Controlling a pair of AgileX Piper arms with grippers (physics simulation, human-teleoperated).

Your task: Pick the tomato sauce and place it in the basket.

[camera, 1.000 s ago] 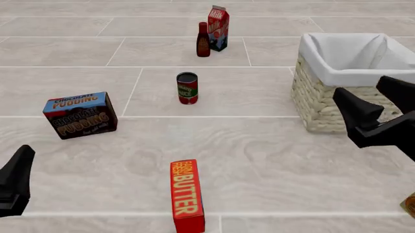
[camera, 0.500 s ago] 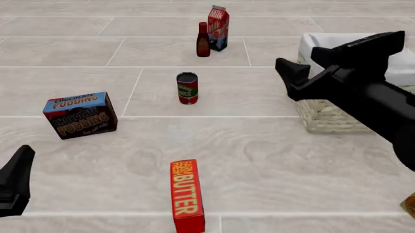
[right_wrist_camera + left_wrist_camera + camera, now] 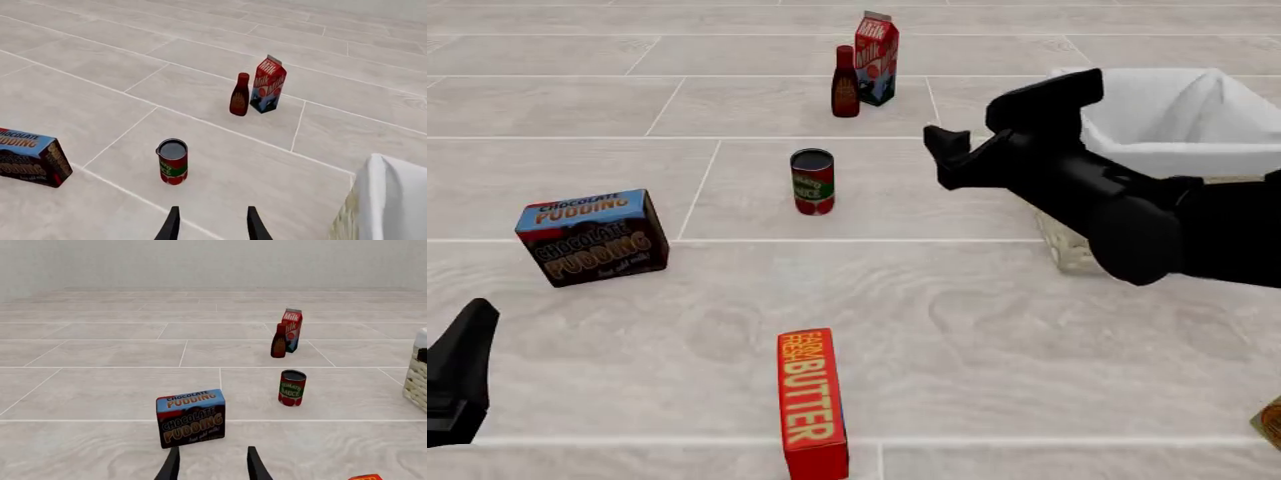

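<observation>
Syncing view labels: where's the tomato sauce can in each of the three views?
Front view: tomato sauce stands upright near the centre, between the chocolate pudding box and the basket.
Left wrist view: the can is in view, past the pudding box.
Right wrist view: the can is ahead of the open fingers.
Shared landmark: the milk carton with the dark red bottle beside it, beyond the can in all three views.

The right arm (image 3: 1121,200) hides much of the basket (image 3: 1188,120)'s front wall.
</observation>
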